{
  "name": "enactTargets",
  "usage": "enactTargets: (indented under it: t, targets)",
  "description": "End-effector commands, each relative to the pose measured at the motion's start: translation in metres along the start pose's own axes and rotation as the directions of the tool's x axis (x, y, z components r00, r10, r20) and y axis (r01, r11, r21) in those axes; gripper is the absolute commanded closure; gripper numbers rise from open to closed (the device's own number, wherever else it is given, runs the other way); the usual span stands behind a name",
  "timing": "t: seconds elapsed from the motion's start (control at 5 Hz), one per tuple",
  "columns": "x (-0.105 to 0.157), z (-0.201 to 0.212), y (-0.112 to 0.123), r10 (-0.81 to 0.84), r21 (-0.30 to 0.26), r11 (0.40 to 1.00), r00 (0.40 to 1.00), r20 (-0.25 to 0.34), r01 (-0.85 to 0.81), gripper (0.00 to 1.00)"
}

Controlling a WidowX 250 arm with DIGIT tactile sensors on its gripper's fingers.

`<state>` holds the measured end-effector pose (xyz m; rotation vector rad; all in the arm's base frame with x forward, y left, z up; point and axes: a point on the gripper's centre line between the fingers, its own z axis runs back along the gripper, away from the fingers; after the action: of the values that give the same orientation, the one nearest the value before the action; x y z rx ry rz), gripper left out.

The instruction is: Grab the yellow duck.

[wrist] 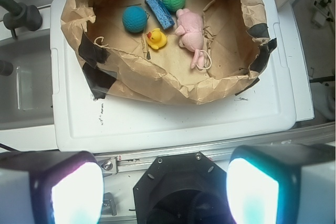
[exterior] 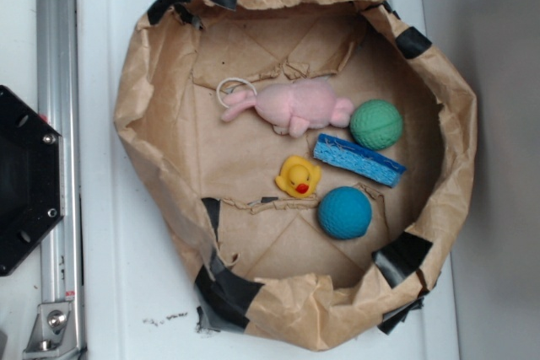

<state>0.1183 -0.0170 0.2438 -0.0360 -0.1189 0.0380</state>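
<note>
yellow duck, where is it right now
The yellow duck sits inside the paper bowl, between the pink plush and teal ball, beside the blue sponge.

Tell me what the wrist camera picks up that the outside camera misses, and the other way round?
Only the wrist view shows the claw, its two pads wide apart at the bottom edge, plus the clear bin beside the white lid. Only the exterior view looks straight down into the paper bowl. Both show the yellow duck, pink plush animal, blue sponge, green ball and teal ball.
</note>
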Motion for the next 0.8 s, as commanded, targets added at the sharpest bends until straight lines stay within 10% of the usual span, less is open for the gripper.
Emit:
enactTargets:
  t: [0.0,0.6]
  targets:
    - [0.0,0.0,0.0,0.0,0.0,1.0,1.0,0.0,0.0,0.0]
    - [0.1,-0.068,0.022,0.349,0.017,0.936,0.935,0.068,-0.351,0.0]
